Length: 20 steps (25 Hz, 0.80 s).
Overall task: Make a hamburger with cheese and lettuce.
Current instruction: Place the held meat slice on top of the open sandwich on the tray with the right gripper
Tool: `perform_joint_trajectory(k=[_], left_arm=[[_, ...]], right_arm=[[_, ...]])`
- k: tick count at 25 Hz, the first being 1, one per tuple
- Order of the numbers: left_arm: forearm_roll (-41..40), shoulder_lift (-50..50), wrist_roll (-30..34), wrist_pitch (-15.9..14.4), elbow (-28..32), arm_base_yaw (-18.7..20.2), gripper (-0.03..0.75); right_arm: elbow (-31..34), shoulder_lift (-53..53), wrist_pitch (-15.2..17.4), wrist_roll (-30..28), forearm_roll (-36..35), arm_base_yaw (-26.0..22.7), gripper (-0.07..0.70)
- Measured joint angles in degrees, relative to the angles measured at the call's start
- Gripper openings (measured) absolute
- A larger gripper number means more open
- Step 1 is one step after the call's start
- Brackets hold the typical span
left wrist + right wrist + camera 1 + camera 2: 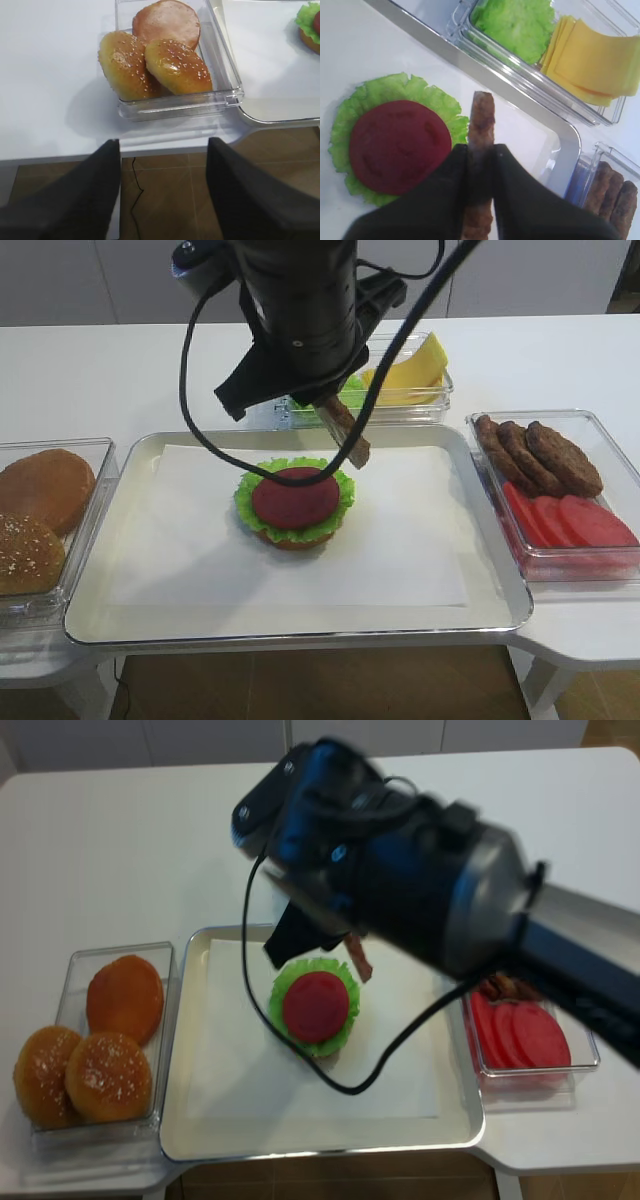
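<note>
From the exterior high view I see the right gripper (pixel 318 384) hanging over the silver metal tray (pixel 140 465), its fingers pinched on a brown oval meat patty (pixel 350 435) held on edge. The patty's lower end hangs just beside the upper right of the hamburger (pixel 295 502), a stack of tan bun base, frilly green lettuce and a red tomato slice on top, sitting on the white paper sheet (pixel 200 540) near the tray's middle. Behind the tray, the pale-yellow flat cheese slices (pixel 418 365) lean in a clear plastic box (pixel 440 405) beside loose lettuce. A clear box at right (pixel 600 430) holds more patties and tomato slices; another at left holds brown buns (pixel 40 485).

Through the right wrist camera, I see the black fingers (pixel 440 200) clamped on both flat faces of the patty (pixel 481 125), which sticks out past them, right of the hamburger (pixel 395 145). The cheese (pixel 600 60) lies top right in its box.

Through the left wrist camera, I see the left gripper (pixel 164 195) with its two dark fingers (pixel 90 190) standing wide apart and holding nothing, off the table edge just below the bun box (pixel 230 95).

In the realsense high view, the blurred right arm (pixel 420 890) covers the tray's back; the patty (pixel 360 958) hangs at the hamburger's (pixel 315 1005) upper right.
</note>
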<state>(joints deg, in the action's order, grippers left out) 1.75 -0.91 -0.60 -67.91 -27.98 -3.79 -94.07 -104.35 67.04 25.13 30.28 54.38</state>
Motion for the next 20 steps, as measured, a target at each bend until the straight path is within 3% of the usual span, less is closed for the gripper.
perform_joint_trajectory(k=[20], left_arm=[[0.00, 0.00, 0.00, 0.00, 0.00, 0.00, 0.404]], right_arm=[[-0.29, -4.48, -1.24, -1.13, 3.23, 3.06, 0.127]])
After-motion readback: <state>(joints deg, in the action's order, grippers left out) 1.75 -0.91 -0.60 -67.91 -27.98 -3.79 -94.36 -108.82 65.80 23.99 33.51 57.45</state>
